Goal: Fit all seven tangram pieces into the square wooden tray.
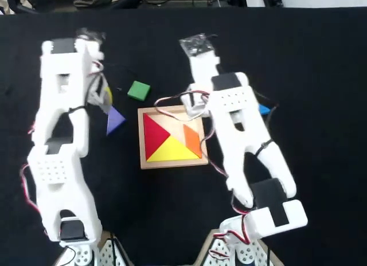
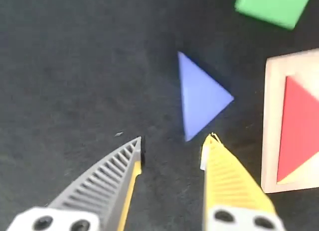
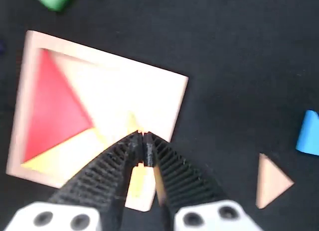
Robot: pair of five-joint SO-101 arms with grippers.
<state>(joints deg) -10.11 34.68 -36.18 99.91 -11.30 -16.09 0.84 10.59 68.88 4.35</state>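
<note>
Near the middle of the black desk [image 1: 321, 77], the square wooden tray [image 1: 141, 145]. Inside it, a red triangle [image 1: 152, 137] along the left wall, a yellow triangle [image 1: 172, 152] along the near wall, an orange piece [image 1: 192, 140] against the right wall. Off its far left corner, a green square [image 1: 139, 90]. Just beside its left wall, flat on the desk, a violet-blue triangle [image 2: 202, 96]. Left gripper [image 2: 175, 138] above the desk, fingers wide apart, holding nothing, tips just beside that triangle. Right gripper [image 3: 143, 137] above the tray's right part, fingers closed tip against tip, nothing seen between them. Right of the tray, near each other, a light blue piece [image 3: 309, 133] and a pale tan triangle [image 3: 271, 181].
</note>
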